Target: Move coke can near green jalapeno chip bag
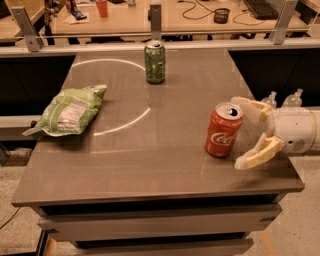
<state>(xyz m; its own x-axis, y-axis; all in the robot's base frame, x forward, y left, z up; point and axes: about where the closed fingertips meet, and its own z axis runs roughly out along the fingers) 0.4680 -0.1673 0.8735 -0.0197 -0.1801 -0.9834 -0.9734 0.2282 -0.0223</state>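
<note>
I see a grey-brown table (150, 165) with a pale curved ring (131, 121) on its top, and drawer-like ledges under the front edge. Behind it a grey rail (200, 46) with metal posts (155, 20), then a light wooden desk (190, 21) carrying a red cup (102, 7), a small black pot (220, 15), cables (195, 6) and a keyboard (261, 7). Dark gaps on both sides of the table, speckled pale floor (310, 220) bottom right, warm dim light. The gripper (239, 134) is at the table's right edge, fingers spread

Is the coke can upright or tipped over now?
Upright: the coke can stands on its base with its silver top facing up. The gripper, open, sits just beside it.
</note>
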